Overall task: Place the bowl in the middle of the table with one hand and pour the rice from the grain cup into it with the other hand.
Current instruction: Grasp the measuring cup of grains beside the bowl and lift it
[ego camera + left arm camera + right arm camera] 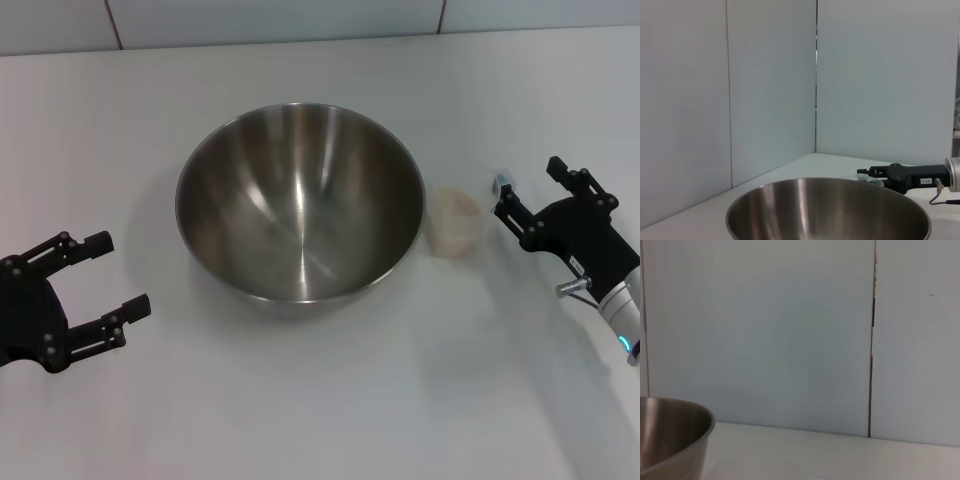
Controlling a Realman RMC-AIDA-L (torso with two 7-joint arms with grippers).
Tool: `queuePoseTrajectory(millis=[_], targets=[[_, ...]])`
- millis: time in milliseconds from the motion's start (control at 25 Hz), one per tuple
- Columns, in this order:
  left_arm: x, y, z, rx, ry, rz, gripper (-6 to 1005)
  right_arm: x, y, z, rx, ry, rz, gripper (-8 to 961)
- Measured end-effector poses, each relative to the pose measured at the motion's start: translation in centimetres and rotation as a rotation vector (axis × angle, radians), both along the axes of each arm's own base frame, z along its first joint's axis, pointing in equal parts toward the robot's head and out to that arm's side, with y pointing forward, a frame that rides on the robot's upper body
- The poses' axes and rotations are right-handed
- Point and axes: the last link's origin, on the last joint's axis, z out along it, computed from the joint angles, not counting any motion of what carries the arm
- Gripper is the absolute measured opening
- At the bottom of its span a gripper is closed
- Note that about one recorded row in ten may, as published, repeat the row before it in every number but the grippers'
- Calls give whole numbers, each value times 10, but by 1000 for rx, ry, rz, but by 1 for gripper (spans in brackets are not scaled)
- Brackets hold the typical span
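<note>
The steel bowl (300, 200) stands upright in the middle of the white table (320, 400), with no rice in it. It also shows in the left wrist view (827, 212) and in the right wrist view (670, 437). The clear grain cup (456, 223) holds pale rice (459, 206) and stands just right of the bowl. My right gripper (528, 188) is open, right of the cup and apart from it; it also shows in the left wrist view (865, 175). My left gripper (112, 273) is open and empty, left of the bowl.
A white panelled wall (300, 20) runs along the table's far edge. Bare table lies in front of the bowl.
</note>
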Motion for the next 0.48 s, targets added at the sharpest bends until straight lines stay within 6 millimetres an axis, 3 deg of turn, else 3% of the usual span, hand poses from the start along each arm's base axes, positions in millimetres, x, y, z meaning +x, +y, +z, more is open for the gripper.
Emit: queuePoseTrajectory(millis=[480], targets=[[-1, -2, -1, 1, -5, 5, 813, -4, -2, -4, -11, 0, 20, 647]])
